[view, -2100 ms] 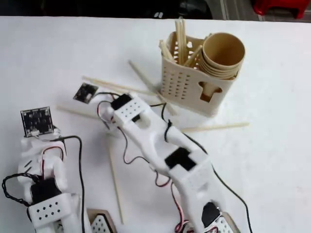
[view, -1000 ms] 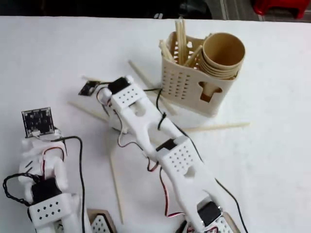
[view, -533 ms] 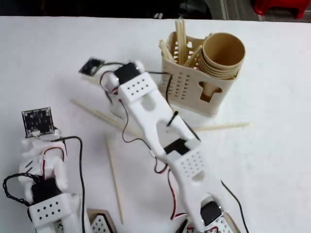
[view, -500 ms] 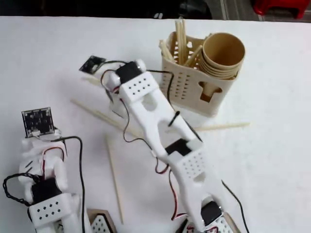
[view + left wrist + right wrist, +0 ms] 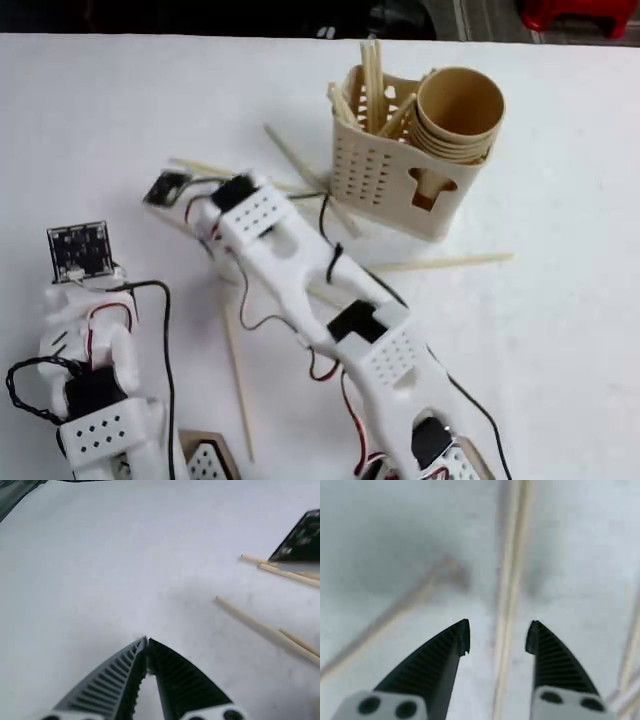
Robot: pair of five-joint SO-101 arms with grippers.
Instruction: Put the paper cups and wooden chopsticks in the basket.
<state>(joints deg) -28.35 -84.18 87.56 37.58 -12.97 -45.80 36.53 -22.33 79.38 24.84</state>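
Note:
The cream basket (image 5: 392,172) stands at the back of the table with a stack of paper cups (image 5: 458,112) and several upright chopsticks (image 5: 372,68) in it. My right arm (image 5: 255,215) stretches from the front to a spot left of the basket. Its gripper (image 5: 498,635) is open just above the table, with a pair of wooden chopsticks (image 5: 509,587) running lengthwise between the fingers. My left arm (image 5: 90,350) rests at the front left, and its gripper (image 5: 147,641) is shut on nothing over bare table.
Loose chopsticks lie on the white table: one right of the arm (image 5: 440,263), one toward the front (image 5: 237,370), one leaning at the basket's left (image 5: 290,155), and more (image 5: 260,627) beyond the left gripper. The table's right side has free room.
The right arm swung out toward the basket's left side, then came back toward the front left and low over the chopsticks. Some chopsticks on the table shifted. The left arm stayed still.

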